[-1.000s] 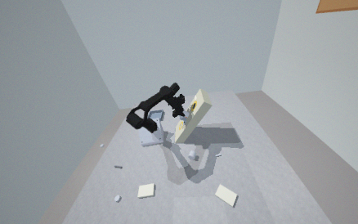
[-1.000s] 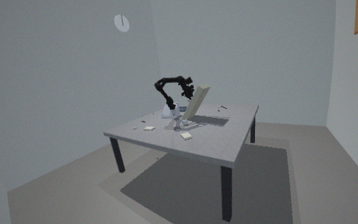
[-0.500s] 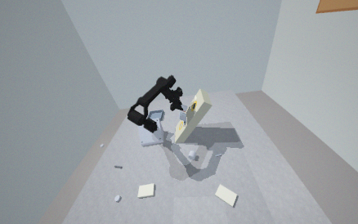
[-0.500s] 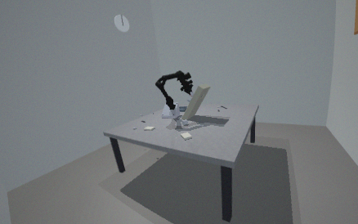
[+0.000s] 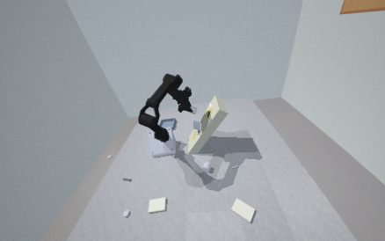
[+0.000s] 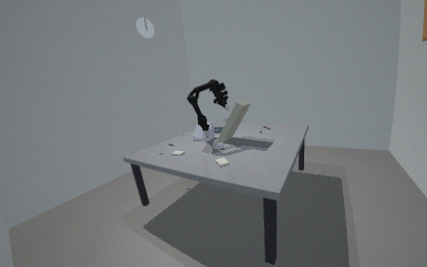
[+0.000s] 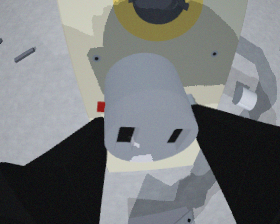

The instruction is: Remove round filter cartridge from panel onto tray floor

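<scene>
The round grey filter cartridge (image 7: pixel 143 90) (image 5: pixel 193 110) is out of the panel, its two dark slots facing the wrist camera. My gripper (image 7: pixel 148 119) is shut on its sides, with a black finger on each side. A red mark (image 7: pixel 100 106) shows beside its left edge. The cream service panel (image 5: pixel 218 110) (image 6: pixel 237 118) (image 7: pixel 73 30) leans beyond the cartridge, which hangs in the air in front of it. A dark round shape (image 7: pixel 158 10) in a yellow ring (image 7: pixel 158 34) shows on the panel. The blue-grey tray (image 5: pixel 175 120) is on the table behind the arm's base; its floor is barely visible.
The white base plate (image 5: pixel 163 149) is left of the panel. A grey-blue piece (image 5: pixel 197 126) juts from the panel's face. A white cylinder (image 5: pixel 207 166) (image 7: pixel 245 98) and two cream blocks, one left (image 5: pixel 157 205) and one right (image 5: pixel 243 210), lie on the table.
</scene>
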Action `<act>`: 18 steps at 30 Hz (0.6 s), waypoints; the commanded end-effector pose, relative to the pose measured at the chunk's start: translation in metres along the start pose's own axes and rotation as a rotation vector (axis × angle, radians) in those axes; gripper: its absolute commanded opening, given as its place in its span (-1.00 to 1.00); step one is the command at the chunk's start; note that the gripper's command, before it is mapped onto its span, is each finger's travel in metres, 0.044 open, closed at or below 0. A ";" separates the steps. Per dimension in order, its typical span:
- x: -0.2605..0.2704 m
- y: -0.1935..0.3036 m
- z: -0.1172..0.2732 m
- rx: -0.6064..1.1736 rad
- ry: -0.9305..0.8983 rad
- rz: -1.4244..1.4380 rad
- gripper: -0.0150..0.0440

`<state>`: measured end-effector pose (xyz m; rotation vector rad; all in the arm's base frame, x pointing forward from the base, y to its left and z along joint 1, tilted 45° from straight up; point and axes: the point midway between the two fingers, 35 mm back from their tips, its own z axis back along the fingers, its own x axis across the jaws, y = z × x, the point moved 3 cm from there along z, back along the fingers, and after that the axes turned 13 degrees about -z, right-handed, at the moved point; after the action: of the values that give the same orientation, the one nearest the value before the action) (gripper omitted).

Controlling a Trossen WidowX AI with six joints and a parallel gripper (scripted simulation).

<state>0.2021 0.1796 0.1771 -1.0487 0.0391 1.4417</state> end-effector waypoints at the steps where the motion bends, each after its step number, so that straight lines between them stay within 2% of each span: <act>1: 0.018 0.002 -0.001 0.005 0.000 -0.019 -0.49; 13: 0.072 0.013 -0.011 0.018 0.012 -0.069 -0.49; 14: 0.061 0.012 -0.010 0.017 0.014 -0.043 -0.49; 18: 0.079 0.027 -0.008 0.055 -0.040 0.066 -0.49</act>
<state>0.2084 0.2233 0.1213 -1.0156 0.0571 1.4353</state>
